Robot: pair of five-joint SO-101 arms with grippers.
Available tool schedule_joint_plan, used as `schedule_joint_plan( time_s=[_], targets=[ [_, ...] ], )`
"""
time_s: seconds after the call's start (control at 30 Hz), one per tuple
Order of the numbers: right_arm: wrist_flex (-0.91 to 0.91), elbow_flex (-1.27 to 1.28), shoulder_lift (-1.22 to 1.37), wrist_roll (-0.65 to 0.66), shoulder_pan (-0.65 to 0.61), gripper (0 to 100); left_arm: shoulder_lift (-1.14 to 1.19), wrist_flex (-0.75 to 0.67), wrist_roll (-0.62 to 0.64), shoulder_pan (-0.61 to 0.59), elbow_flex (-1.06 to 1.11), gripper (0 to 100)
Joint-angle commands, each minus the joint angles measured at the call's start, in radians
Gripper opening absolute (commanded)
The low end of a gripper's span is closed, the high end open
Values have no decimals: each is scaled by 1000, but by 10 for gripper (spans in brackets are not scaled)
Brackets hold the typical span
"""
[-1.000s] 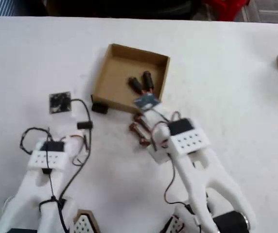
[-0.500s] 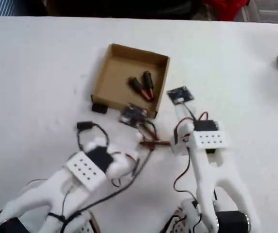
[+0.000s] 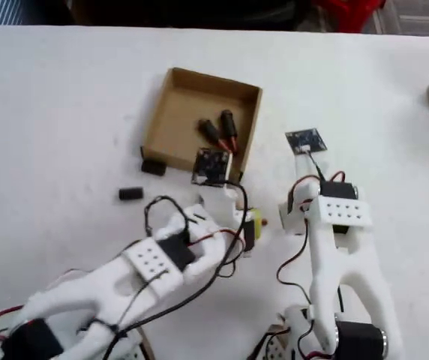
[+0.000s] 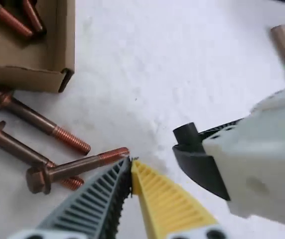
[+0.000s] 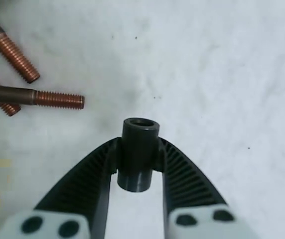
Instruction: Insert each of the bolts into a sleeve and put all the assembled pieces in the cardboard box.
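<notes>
- Motion first: the left arm (image 3: 154, 259) has swung from the lower left of the high view to its centre. The left gripper (image 4: 131, 169) now sits just below the near corner of the cardboard box (image 3: 171, 112).
- Its fingers are pressed together with nothing between them, and the tips touch the threaded end of one loose bolt (image 4: 77, 167). Two more bolts (image 4: 38, 121) lie beside it at the left of the left wrist view.
- The right arm (image 3: 338, 247) has drawn back from the box edge toward the right of the high view. The right gripper (image 5: 138, 149) is clamped on a black sleeve (image 5: 140, 130) (open bore facing the bolts).
- Two assembled pieces (image 3: 222, 131) lie in the box as before, and two spare sleeves (image 3: 130, 193) stay left of it.
- The arms look to be converging for the next insertion, but the left gripper would have to open and take the bolt first.
</notes>
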Motion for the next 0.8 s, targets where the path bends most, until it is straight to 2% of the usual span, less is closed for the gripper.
schedule_joint_plan(
  time_s=[0.0,0.17,0.6,0.77],
  targets=[
    [-13,-44,-5,2,5,17,220,-43,14,8,-135,24],
    [-13,-44,-7,3,5,17,381,-43,12,-1,-242,24],
    [-13,-41,-10,8,1,17,383,-71,18,-36,-298,24],
    [-13,-41,-7,8,1,17,495,-61,20,-25,-338,24]
  ],
)
